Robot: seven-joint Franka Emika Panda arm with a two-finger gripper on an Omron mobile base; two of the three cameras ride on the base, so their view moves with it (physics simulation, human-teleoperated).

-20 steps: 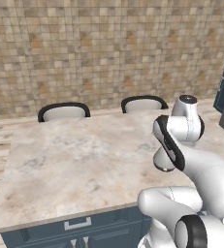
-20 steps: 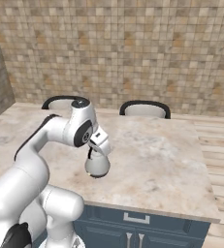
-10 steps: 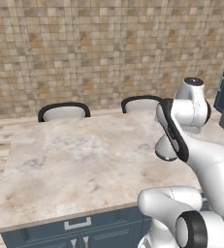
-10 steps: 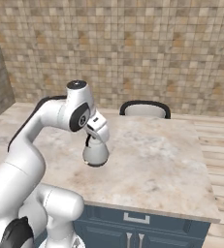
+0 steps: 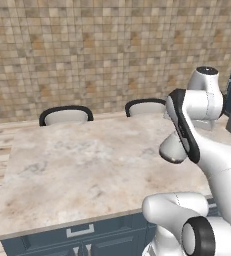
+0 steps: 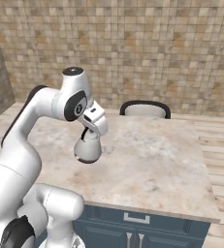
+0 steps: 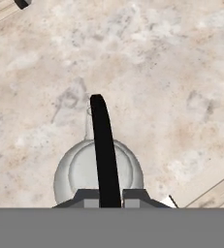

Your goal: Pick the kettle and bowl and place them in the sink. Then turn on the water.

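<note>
The pincer is clamped on the kettle by its handle, clear above the table; next comes carrying it to the sink.

Risen clear of the counter since a second ago — kettle now hanging higher under the gripper, clamped on its black handle. Arm's upper joints lifted and swung back too — wrist further above the marble.

The kettle hangs above the tabletop, its handle between the fingers. Two chairs stand behind the tabletop.
</note>
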